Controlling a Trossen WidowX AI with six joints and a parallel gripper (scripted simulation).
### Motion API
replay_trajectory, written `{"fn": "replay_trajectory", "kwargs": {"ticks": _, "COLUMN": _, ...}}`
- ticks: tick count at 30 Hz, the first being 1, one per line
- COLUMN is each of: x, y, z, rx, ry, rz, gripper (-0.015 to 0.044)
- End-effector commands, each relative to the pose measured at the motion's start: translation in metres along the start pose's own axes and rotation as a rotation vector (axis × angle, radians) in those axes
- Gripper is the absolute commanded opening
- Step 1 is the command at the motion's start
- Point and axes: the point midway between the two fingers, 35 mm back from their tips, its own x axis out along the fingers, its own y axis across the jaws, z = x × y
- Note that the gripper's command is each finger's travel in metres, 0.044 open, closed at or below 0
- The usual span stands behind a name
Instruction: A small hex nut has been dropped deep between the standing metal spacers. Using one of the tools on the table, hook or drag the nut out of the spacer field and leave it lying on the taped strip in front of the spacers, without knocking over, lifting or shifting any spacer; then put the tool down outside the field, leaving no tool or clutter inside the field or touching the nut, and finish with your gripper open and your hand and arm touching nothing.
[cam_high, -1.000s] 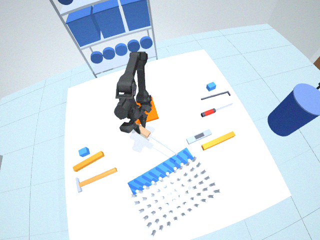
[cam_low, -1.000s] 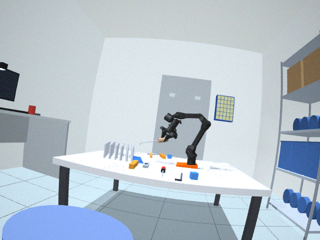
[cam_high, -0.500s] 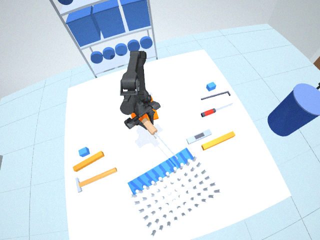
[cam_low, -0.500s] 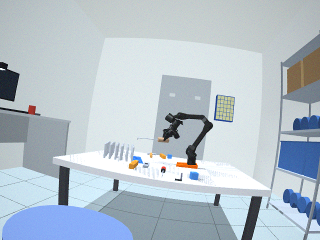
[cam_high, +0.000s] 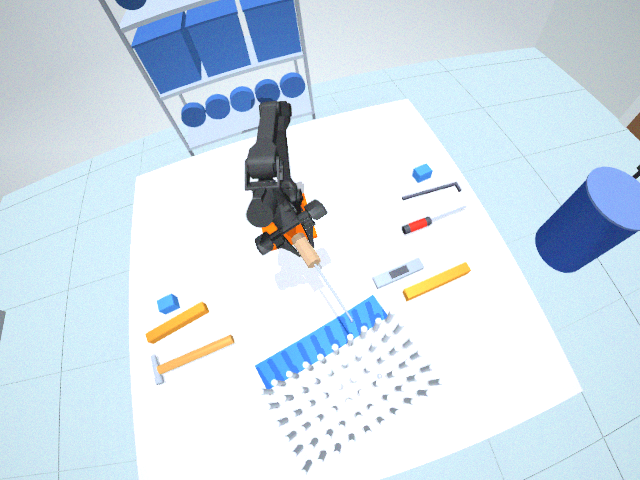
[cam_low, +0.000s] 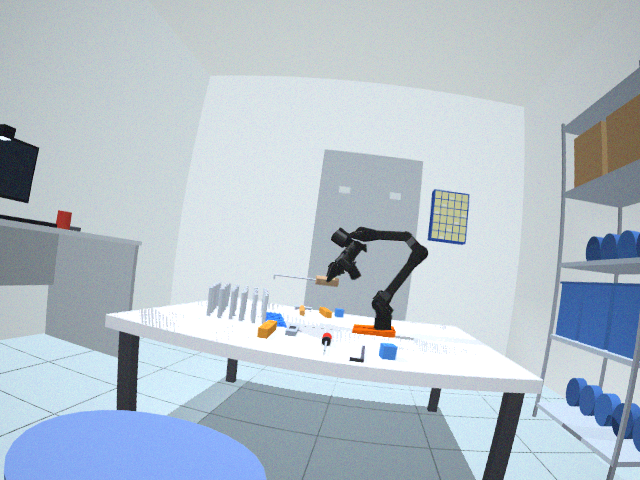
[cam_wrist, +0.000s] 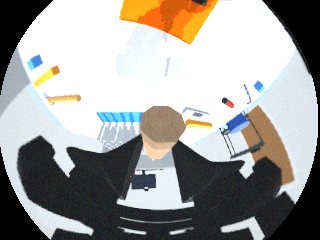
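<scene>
My gripper (cam_high: 301, 242) (cam_low: 329, 279) (cam_wrist: 158, 138) is shut on the wooden handle of a hook tool (cam_high: 308, 253) (cam_low: 327, 281) (cam_wrist: 162, 125). The tool is held in the air, nearly level, its thin shaft pointing toward the spacers and its short bent tip hanging down. In the top view the tip appears over the right half of the blue taped strip (cam_high: 309, 347) (cam_low: 276, 319) (cam_wrist: 120, 117). The metal spacers (cam_high: 350, 339) (cam_low: 233, 303) stand in rows beyond the strip, and look upright. I cannot make out the hex nut among them.
Right of the strip lie a grey level (cam_high: 410, 268), a yellow bar (cam_high: 436, 282), a red screwdriver (cam_high: 417, 225), a black hex key (cam_high: 430, 191) and a blue cube (cam_high: 422, 173). On the left lie a hammer (cam_high: 196, 353), an orange bar (cam_high: 177, 323) and another blue cube (cam_high: 168, 303).
</scene>
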Motion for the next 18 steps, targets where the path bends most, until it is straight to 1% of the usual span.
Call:
{"fn": "replay_trajectory", "kwargs": {"ticks": 1, "x": 0.012, "y": 0.002, "z": 0.004, "rx": 0.006, "ry": 0.005, "rz": -0.005, "gripper": 0.0000}}
{"fn": "replay_trajectory", "kwargs": {"ticks": 18, "x": 0.079, "y": 0.016, "z": 0.040, "rx": 0.007, "ry": 0.007, "rz": -0.004, "gripper": 0.0000}}
